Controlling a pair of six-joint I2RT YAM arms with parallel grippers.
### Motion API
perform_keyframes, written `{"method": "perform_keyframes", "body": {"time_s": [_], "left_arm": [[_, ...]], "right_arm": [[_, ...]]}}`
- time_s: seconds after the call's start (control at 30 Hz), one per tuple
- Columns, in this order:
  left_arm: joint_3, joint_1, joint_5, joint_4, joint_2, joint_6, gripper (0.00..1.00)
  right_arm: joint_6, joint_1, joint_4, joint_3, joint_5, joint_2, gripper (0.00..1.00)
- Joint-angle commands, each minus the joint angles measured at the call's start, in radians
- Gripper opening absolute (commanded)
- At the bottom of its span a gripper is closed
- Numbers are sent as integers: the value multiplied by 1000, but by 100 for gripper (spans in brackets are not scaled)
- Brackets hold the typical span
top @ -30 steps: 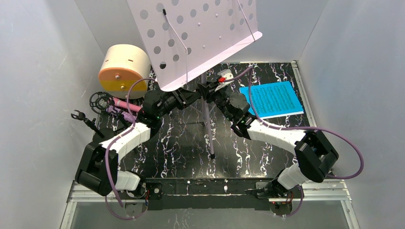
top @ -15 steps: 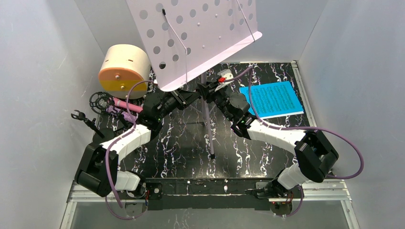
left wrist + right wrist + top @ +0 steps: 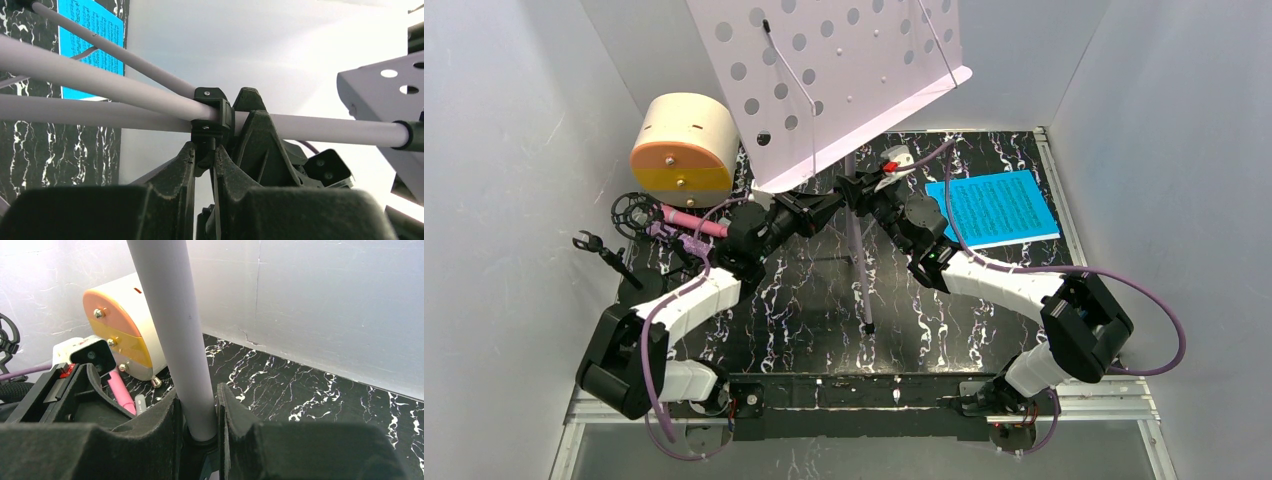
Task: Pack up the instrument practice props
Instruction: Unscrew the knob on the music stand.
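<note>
The lilac perforated music stand [image 3: 844, 70] stands upright mid-table on its pole [image 3: 856, 250]. My left gripper [image 3: 834, 203] is shut on the black clamp collar [image 3: 212, 112] where the stand's legs meet the pole; it also shows in the left wrist view [image 3: 206, 148]. My right gripper [image 3: 854, 190] is shut on the pole [image 3: 185, 340] from the other side; the right wrist view [image 3: 199, 412] shows it too. The blue and white sheet music [image 3: 994, 208] lies flat at the right. The pink microphone [image 3: 692, 220], the purple mic's black ring mount [image 3: 632, 212] and the round-based mic stand lie at the left.
A cream and orange drum-shaped box [image 3: 682, 150] lies on its side at the back left, next to the microphones. Grey walls close in the table on three sides. A stand leg [image 3: 864, 300] reaches toward the near edge.
My left arm has shifted a little toward the near side, its wrist turning, while the gripper stays at the stand's clamp. The right arm and the stand have not visibly moved.
</note>
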State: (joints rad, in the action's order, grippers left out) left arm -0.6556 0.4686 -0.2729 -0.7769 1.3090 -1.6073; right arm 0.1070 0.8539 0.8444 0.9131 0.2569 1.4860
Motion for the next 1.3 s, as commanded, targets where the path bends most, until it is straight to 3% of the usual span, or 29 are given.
{"method": "perform_keyframes", "body": {"time_s": [0.0,0.1,0.2,0.37,0.5,0.63,0.83,0.97,1.07,1.27], "left_arm": [[17,24,181,164,-77,-133,0],[29,33,222,164,-102,-67,0],[25,33,218,163,-133,54,25],[-15,16,123,181,-156,389,57],[-58,-2,11,256,-181,748,68],[-113,-2,-16,394,-226,1152,77],[-61,-1,-65,333,-339,1475,98],[-20,-1,-121,261,-374,1694,99],[-11,-1,-88,210,-360,1823,95],[53,2,-205,52,-297,2087,96]], "right_arm": [[200,10,-156,-19,74,12,1],[203,10,-170,-12,82,12,1],[198,9,-171,-15,82,4,1],[189,10,-169,-10,82,2,1],[174,9,-171,-6,73,-2,1],[154,10,-165,-5,53,-2,1],[135,9,-166,2,46,-1,1],[128,9,-171,10,35,2,1],[120,9,-159,7,30,3,1],[112,10,-155,10,-1,10,1]]}}
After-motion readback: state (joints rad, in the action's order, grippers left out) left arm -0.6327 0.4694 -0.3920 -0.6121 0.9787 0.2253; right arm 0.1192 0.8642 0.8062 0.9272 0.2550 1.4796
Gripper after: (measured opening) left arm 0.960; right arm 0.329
